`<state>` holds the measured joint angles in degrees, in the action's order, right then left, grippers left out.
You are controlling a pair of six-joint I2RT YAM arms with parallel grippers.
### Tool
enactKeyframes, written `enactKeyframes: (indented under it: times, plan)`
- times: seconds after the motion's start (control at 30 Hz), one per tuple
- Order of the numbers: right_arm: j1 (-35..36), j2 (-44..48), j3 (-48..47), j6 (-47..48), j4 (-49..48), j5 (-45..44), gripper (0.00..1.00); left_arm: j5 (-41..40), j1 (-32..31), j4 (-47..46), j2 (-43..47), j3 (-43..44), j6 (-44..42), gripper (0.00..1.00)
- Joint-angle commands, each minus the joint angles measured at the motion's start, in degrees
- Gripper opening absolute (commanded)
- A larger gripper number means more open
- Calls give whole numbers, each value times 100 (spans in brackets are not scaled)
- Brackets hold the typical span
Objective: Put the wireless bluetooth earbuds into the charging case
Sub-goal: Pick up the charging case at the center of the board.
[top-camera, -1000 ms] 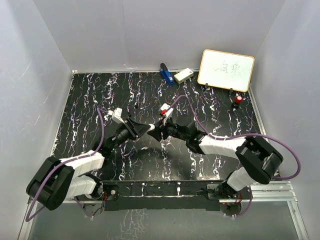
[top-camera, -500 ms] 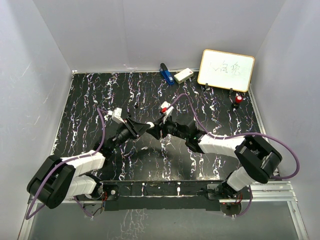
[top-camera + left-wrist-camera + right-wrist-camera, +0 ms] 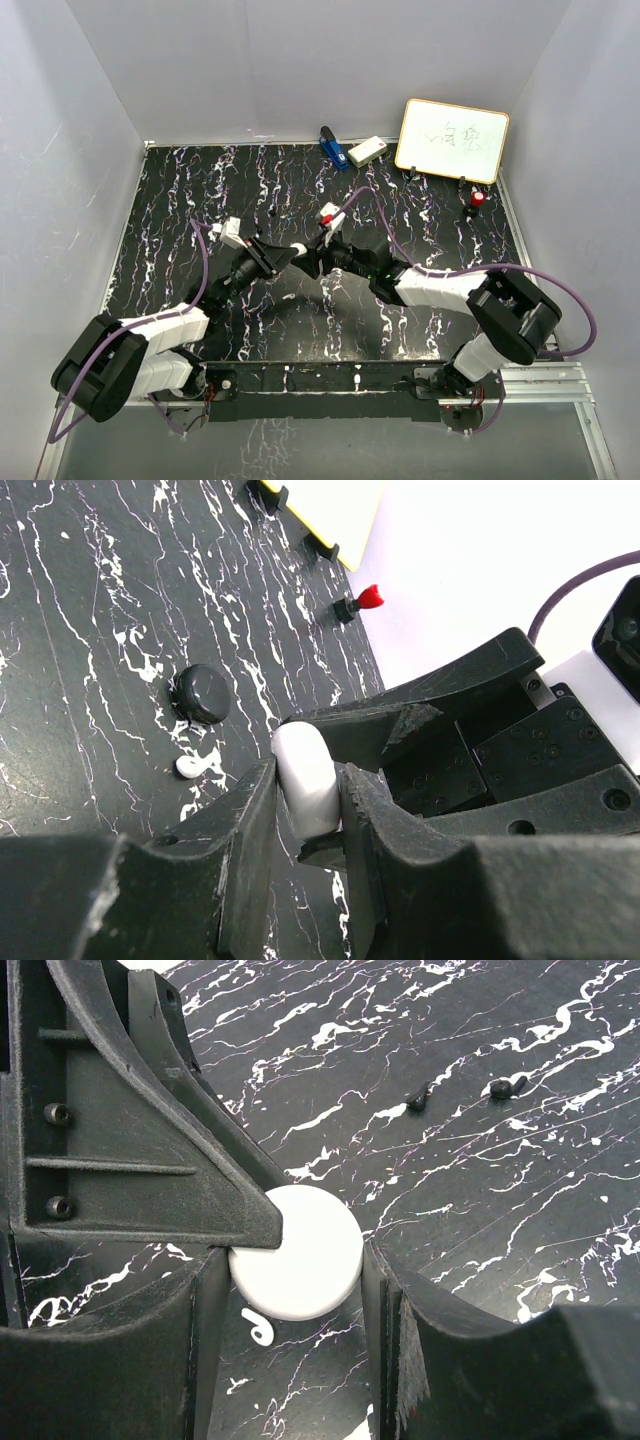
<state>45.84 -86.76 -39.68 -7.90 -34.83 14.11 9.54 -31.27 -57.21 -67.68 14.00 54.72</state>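
at mid-table the left pincer has closed onto the flat faces of the white round case, which the right pincer clamps across its rim; with both holding it, prying it open looks next. the wrist views show one earbud lying loose on the table near the case; the overhead view shows it too.

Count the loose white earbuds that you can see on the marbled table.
1. A single earbud lies on the table, just beside the round white charging case and not touching it. A second one may be hidden from view.
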Motion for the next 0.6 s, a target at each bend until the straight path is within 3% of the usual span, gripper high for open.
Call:
enactKeyframes:
  times: [0.0,0.07,0.17,0.3,0.57]
  plan:
    - [-20,-66,-323,-148,-344,4,35,-112,-28,-273,210,-24,-57,0]
    - [-26,-8,-355,-189,-234,-92,61,-154,-25,-206,261,-16,-62,0]
    - [-31,314,-250,-271,-26,-447,78,-255,-22,40,442,8,-120,0]
    - [-136,893,-102,-465,422,-971,84,-403,-29,517,721,109,-247,0]
    - [-185,1423,-249,-861,1242,-1657,85,-253,-26,809,777,247,-164,0]
